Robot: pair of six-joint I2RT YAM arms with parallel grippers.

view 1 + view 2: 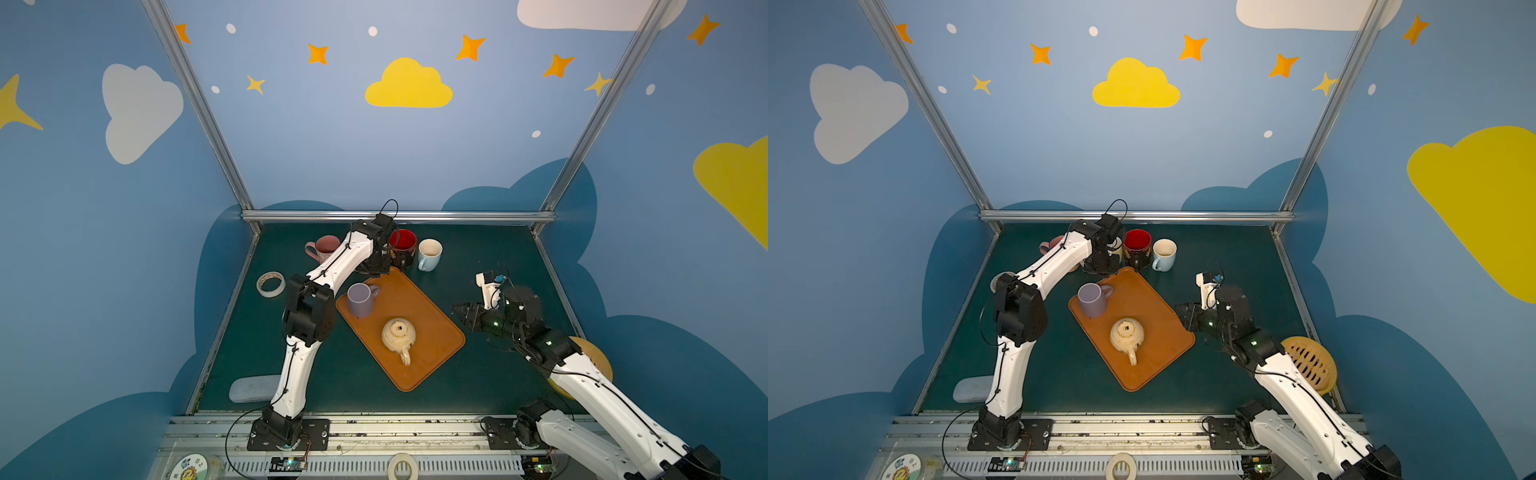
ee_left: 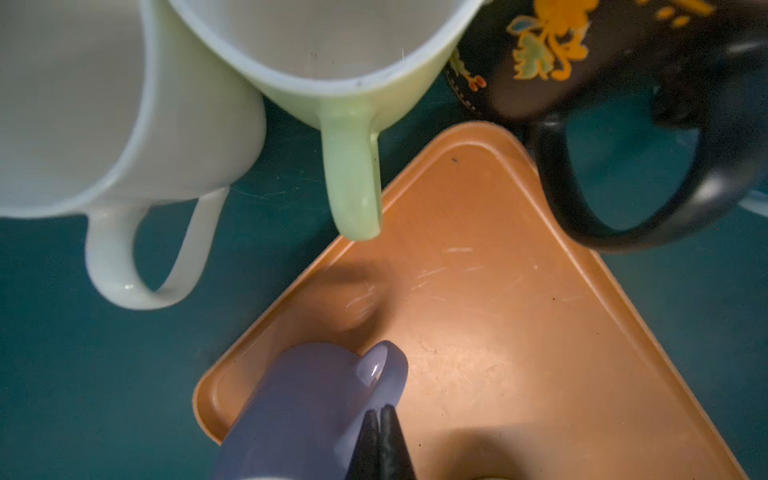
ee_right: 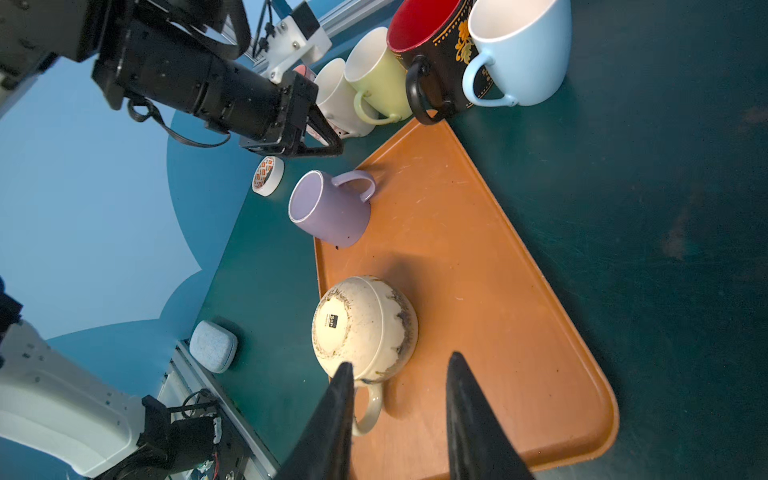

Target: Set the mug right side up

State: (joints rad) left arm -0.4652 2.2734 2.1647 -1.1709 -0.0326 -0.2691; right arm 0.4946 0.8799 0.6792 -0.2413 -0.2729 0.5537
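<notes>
Your left gripper (image 2: 379, 415), pinched shut and empty, hangs beside the handle of the purple mug (image 1: 360, 300) at the far corner of the orange tray (image 1: 432, 307); a careless sweep could topple it. The cream mug (image 1: 398, 334) sits mid-tray, base up and stained. Your right gripper (image 3: 400, 359), partly apart and empty, could slip off its rounded wall.

tape roll (image 1: 270, 284), grey pouch (image 1: 253, 388)
</notes>
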